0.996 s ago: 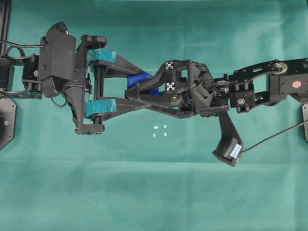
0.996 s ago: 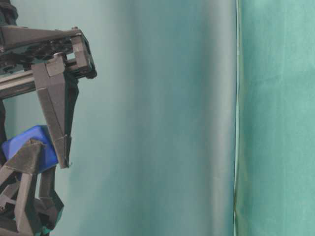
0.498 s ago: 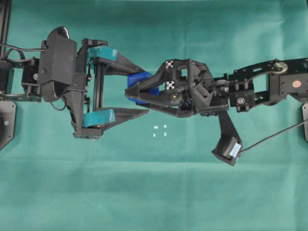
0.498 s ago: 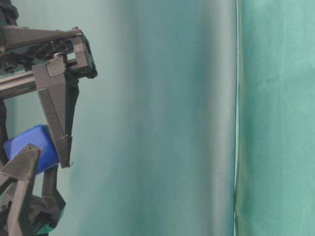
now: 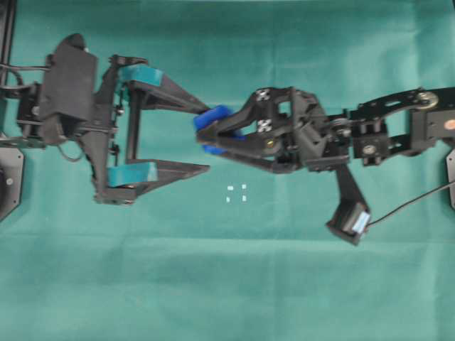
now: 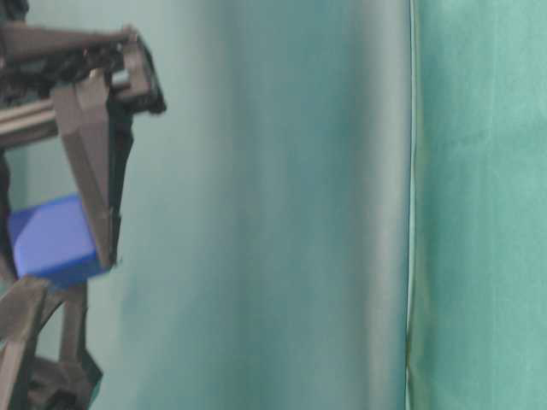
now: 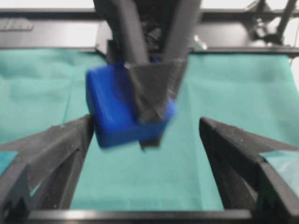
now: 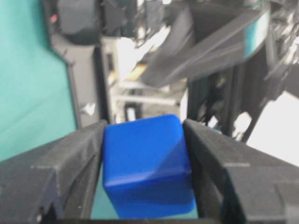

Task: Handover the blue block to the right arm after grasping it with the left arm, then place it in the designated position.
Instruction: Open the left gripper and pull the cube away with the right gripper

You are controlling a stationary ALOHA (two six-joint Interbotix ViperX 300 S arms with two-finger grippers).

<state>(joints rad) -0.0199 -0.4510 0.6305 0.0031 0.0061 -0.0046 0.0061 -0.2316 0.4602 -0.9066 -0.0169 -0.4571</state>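
Left gripper (image 5: 205, 139) newly spread; blue block (image 5: 211, 118) half-hidden in right gripper (image 5: 206, 135).

Left gripper (image 5: 205, 138) spread wide, teal-padded fingers well apart, holding nothing. Right gripper (image 5: 207, 133) reaches from right, fingers clamped on blue block (image 5: 212, 118), between left fingers' tips.

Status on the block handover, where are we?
Done: the handover. The right end effector is shut on the blue block, and the left end effector stands wide open with its teal-padded fingers clear of it. In hand: the block is held above the cloth. Left: set it on the four white marks, which lie bare.
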